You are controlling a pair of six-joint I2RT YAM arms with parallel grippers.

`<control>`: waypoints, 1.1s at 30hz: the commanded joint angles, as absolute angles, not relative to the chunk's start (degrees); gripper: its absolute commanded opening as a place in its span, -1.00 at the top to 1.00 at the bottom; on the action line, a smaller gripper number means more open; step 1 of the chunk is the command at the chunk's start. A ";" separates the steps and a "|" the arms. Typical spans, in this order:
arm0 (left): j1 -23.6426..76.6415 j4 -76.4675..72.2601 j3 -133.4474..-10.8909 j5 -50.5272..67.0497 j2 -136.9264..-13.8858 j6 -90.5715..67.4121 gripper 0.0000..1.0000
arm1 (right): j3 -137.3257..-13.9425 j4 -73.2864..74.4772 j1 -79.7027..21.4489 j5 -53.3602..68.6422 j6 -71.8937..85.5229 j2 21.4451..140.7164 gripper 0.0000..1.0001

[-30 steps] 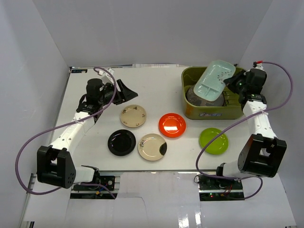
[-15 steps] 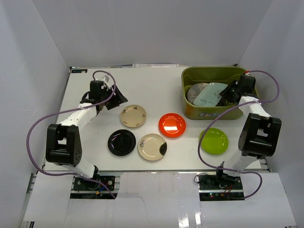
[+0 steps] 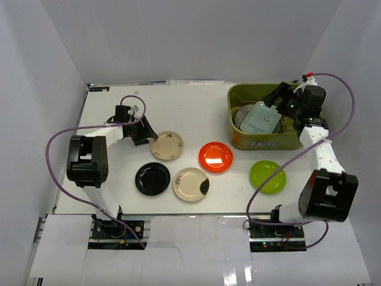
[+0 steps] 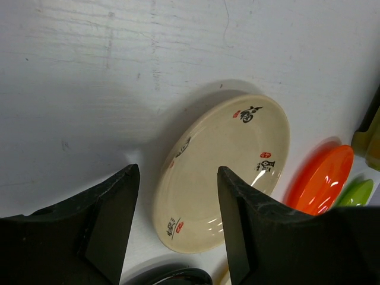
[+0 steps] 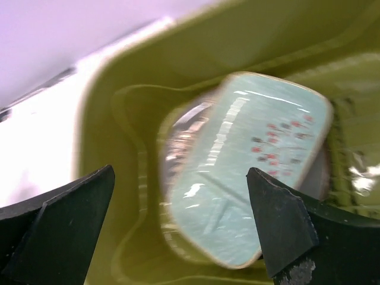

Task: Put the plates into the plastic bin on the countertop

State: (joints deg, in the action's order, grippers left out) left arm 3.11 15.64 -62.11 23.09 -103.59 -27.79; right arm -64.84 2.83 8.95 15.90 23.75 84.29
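Observation:
The olive-green plastic bin (image 3: 262, 143) stands at the back right of the white countertop (image 3: 196, 107). Inside it a pale-green plate (image 3: 262, 118) (image 5: 249, 166) lies tilted on a grey plate (image 3: 240, 117) (image 5: 172, 136). My right gripper (image 3: 274, 100) (image 5: 181, 172) hovers open above them, holding nothing. My left gripper (image 3: 147, 134) (image 4: 178, 172) is open and low at the left edge of a tan plate (image 3: 166, 145) (image 4: 225, 172), whose near rim lies between the fingers, untouched on the left side. Black (image 3: 152, 178), cream (image 3: 190, 184), orange-red (image 3: 215, 157) and lime-green (image 3: 267, 176) plates lie on the countertop.
White walls enclose the countertop on three sides. The bin's right wall (image 3: 309, 113) stands close to the right arm. In the left wrist view the orange-red plate (image 4: 320, 181) and the lime-green plate (image 4: 356, 193) show beyond the tan one.
My right gripper opened and let go of the pale-green plate, which dropped into the bin onto the grey plate. My left gripper came down to the tan plate.

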 commanded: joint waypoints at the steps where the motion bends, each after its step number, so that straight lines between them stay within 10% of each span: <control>1: 3.34 15.73 -62.67 26.28 -103.09 -26.89 -0.31 | -63.20 0.27 4.15 19.34 23.73 76.74 -0.95; 9: 3.87 15.73 -63.10 25.58 -104.59 -26.72 0.02 | -45.82 -4.48 -22.10 17.85 25.22 62.50 -0.67; 15: 3.87 15.03 -62.58 25.75 -101.09 -27.68 0.99 | -27.00 -7.29 -32.07 14.59 33.73 56.86 -0.67; 29: 9.84 13.52 -53.00 26.12 -77.45 -28.48 1.00 | -37.52 -11.52 -39.64 10.63 35.94 69.78 -1.00; 33: 9.84 16.70 -52.04 20.83 -74.19 -26.46 0.83 | -35.52 -8.53 -41.13 5.20 37.70 69.53 -0.63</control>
State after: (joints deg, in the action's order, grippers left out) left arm 10.24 14.11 -53.54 24.73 -76.58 -28.40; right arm -35.97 -9.19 -39.92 10.07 36.21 69.91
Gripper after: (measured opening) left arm 0.065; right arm 0.850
